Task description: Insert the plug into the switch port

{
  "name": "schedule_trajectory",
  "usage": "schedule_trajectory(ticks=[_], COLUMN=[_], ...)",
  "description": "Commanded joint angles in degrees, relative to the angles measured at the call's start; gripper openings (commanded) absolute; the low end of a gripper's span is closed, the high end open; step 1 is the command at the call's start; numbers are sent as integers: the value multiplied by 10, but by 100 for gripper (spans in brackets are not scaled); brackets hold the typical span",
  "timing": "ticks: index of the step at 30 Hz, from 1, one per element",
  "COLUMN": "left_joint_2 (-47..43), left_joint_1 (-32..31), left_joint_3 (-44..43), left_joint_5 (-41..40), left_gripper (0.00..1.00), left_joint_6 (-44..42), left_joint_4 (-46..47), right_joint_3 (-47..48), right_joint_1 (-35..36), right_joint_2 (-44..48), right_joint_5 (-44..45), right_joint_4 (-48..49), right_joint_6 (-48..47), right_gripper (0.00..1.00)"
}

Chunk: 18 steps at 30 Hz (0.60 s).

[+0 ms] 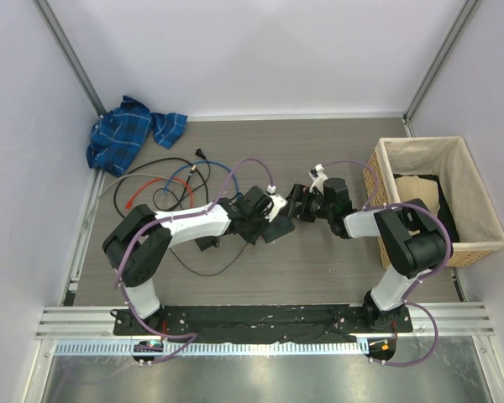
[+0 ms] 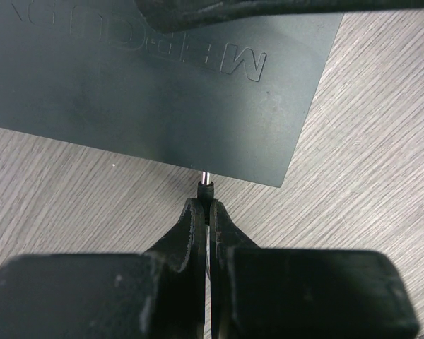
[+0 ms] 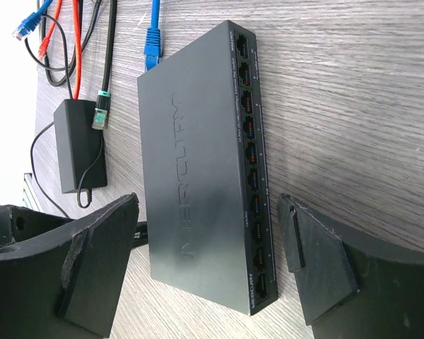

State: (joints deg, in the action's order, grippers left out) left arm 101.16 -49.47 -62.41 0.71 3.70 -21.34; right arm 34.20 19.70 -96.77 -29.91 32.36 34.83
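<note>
The switch (image 2: 155, 85) is a flat dark grey box lying on the wooden table. My left gripper (image 2: 206, 205) is shut on the plug (image 2: 206, 186), a small black barrel with a metal tip. That tip touches the switch's near edge; the switch port itself is hidden under that edge. From the right wrist, the switch (image 3: 191, 176) shows a row of network sockets along one side. My right gripper (image 3: 208, 233) is open and straddles the switch's near end, with a gap at each finger. From above, both grippers, left (image 1: 265, 220) and right (image 1: 296, 206), meet at the switch (image 1: 277, 232).
A black adapter brick (image 3: 81, 145) with a thin cord lies beyond the switch, beside blue (image 3: 152, 39) and red (image 3: 74, 42) network cables. A blue plaid cloth (image 1: 130, 130) lies at the back left. A wicker basket (image 1: 479, 201) stands at the right edge.
</note>
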Motion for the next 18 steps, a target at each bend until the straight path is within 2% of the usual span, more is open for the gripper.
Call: schedule_trajectory(ticks=[1, 9, 18], left_joint_2=[-6, -4, 1], left_joint_1=[2, 0, 0], left_joint_3=[-21, -22, -32], left_joint_5=[14, 39, 28], left_gripper=[0, 0, 0], left_joint_6=[-12, -11, -12], left_joint_4=[10, 0, -4], right_joint_3=[0, -1, -2], right_joint_1=[1, 1, 1], right_joint_2=[-18, -19, -23], right_joint_5=[1, 1, -6], right_joint_4=[-21, -19, -12], right_joint_6=[2, 4, 9], right_gripper=[88, 88, 88])
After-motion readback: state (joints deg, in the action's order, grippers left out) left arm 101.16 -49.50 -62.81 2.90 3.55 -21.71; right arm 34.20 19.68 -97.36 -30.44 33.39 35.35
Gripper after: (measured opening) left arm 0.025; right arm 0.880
